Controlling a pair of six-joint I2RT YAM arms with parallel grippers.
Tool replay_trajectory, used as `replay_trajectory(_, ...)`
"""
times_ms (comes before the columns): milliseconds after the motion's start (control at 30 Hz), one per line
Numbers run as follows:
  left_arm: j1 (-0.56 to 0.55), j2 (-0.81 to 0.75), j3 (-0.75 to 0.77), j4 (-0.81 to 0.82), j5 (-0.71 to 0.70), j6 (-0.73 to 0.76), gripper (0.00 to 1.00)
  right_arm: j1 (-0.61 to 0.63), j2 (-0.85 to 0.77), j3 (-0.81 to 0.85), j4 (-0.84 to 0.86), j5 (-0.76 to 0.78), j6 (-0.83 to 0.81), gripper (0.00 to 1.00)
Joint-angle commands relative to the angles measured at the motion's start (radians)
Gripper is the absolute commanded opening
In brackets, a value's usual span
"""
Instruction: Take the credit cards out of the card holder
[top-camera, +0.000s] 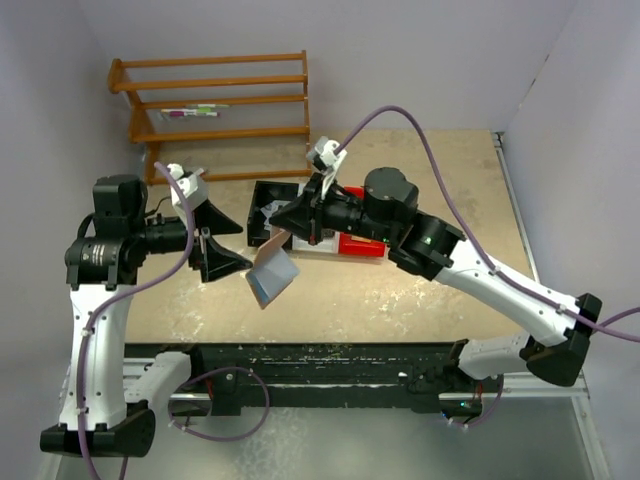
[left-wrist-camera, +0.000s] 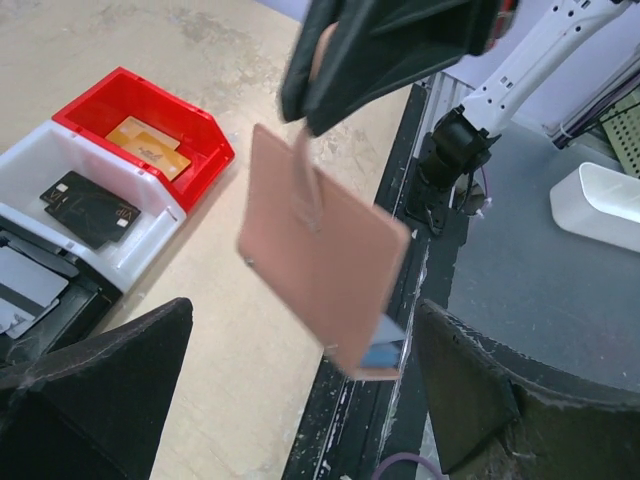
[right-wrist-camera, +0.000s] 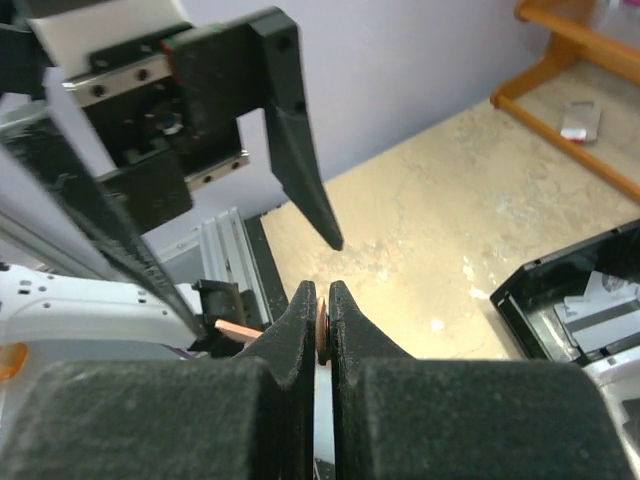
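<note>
**Fig.** Holder hung in mid-air beside the bins.

- **R gripper** (right-wrist-camera: 322, 297): jaws pinched together on the strap (left-wrist-camera: 305, 185). It dangles the holder (left-wrist-camera: 320, 250) above the table (top-camera: 430, 290), left of the red bin (left-wrist-camera: 205, 150) and on its near side, twd the arm bases.
- **Why the strap:** held this way, the body hangs free and tilted. A sliver of blue lining shows at the low corner.
- **L gripper** (top-camera: 232, 243): further left of the red bin, fingers spread wide w/ nothing between them. It faces the hanging holder, prob. lined up to take a flap or reach a card.
- **Red bin:** a gold card (left-wrist-camera: 148, 143) lies flat inside.
- **White bin** (left-wrist-camera: 150, 235), touching the red bin's left side: a dark card (left-wrist-camera: 88, 205).
- **Black bin** (top-camera: 262, 192), beyond that: grey cards (left-wrist-camera: 25, 280). Apparently sorted by colour.
- **Cards left in the holder:** can't tell; its pockets face away.
- **Progress (est.):** well along, not confirmed done.
</note>
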Motion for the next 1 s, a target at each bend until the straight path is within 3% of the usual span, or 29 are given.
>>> replay_trajectory(0,-0.004,-0.055,-0.047,0.057,-0.018,0.047,0.92,0.000,0.023,0.069,0.023,0.014,0.042,0.00)
replay_trajectory(300,-0.004,-0.115,-0.116,0.134,-0.107,0.033,0.87,0.095,0.135,0.216,-0.007,0.088,0.094,0.00)
replay_trajectory(567,-0.004,-0.155,-0.170,0.188,-0.207,0.079,0.70,0.122,0.159,0.236,0.007,0.060,0.118,0.00)
replay_trajectory(667,-0.004,-0.154,-0.166,0.153,-0.165,0.094,0.55,0.122,0.169,0.244,0.005,0.035,0.134,0.00)
replay_trajectory(800,-0.003,-0.133,-0.149,0.108,-0.072,0.076,0.23,0.122,0.170,0.243,0.003,0.005,0.171,0.00)
replay_trajectory(867,-0.004,-0.126,-0.132,0.101,-0.035,0.051,0.13,0.116,0.155,0.212,0.021,-0.016,0.179,0.10)
replay_trajectory(967,-0.004,-0.120,-0.111,0.139,-0.023,-0.044,0.02,0.102,0.121,0.160,0.040,-0.006,0.178,0.33)
